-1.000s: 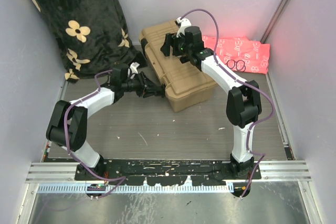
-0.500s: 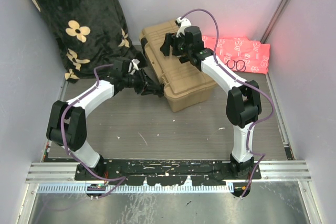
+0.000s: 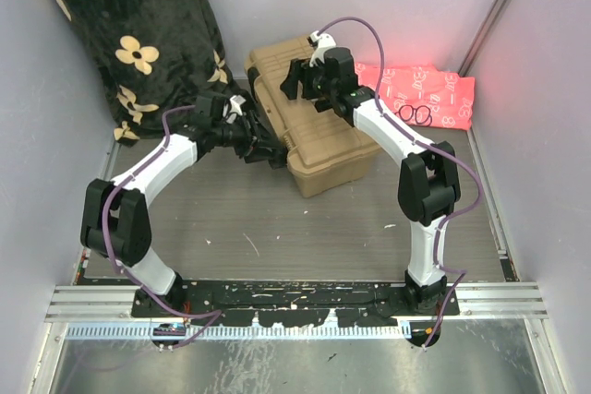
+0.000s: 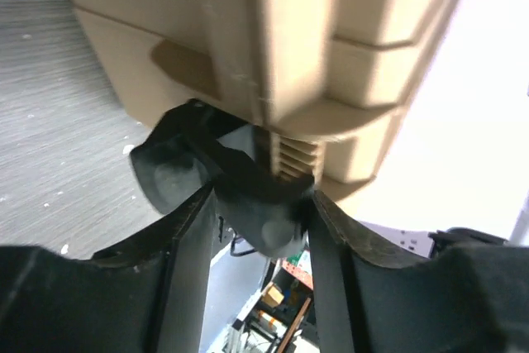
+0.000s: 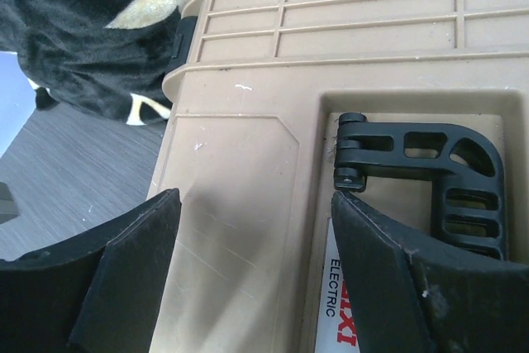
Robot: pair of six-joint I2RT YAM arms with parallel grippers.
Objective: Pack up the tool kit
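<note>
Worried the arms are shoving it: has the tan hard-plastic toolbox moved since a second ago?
No. The tan hard-plastic toolbox keeps its place against the pink patterned cloth and the black floral blanket.

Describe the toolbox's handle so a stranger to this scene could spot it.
At the table's back, between the black floral blanket and the pink cloth, sits a tan toolbox. A recess in its top holds the handle, folded flat. Unlike the tan ribs nearby, it is black and slotted.

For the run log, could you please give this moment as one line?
tan hard-plastic toolbox: lid closed | left pincer: astride black front latch | right pincer: open above lid
</note>
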